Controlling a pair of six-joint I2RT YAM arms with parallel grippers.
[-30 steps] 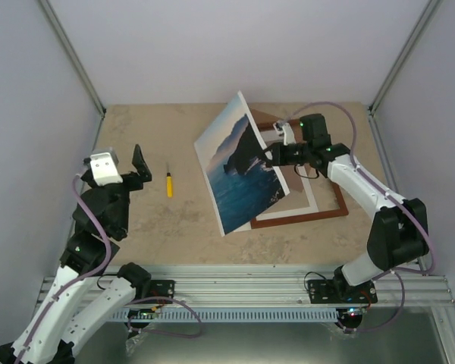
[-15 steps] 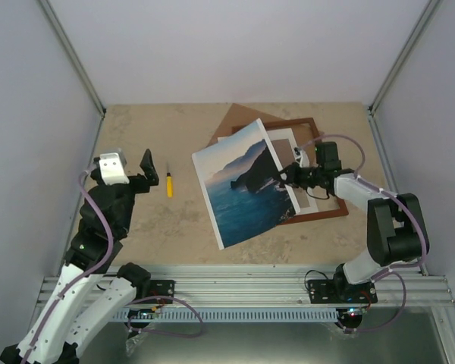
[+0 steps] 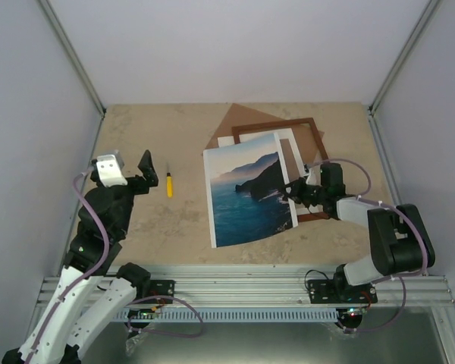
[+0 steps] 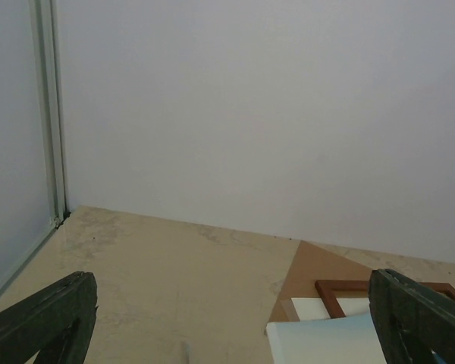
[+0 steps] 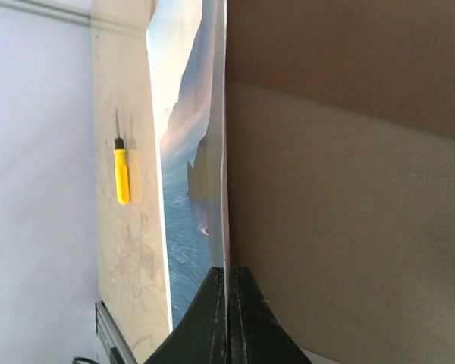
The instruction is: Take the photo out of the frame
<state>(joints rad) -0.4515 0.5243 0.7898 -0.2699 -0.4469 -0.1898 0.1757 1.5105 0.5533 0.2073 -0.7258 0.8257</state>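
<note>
Pinching the right edge of the photo (image 3: 249, 199) between closed jaws, the right gripper (image 3: 294, 189) holds the print tilted low over the tabletop (image 3: 174, 227), at the left side of the frame (image 3: 277, 123), which lies flat. Extraction appears complete; only set-down and release remain. The left gripper (image 3: 135, 176) hovers well apart, jaws spread wide.

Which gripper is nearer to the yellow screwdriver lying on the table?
Left. The left gripper hovers open just to the left of the yellow screwdriver. The right gripper is well off to its right, fingers shut on the photo's right edge.
</note>
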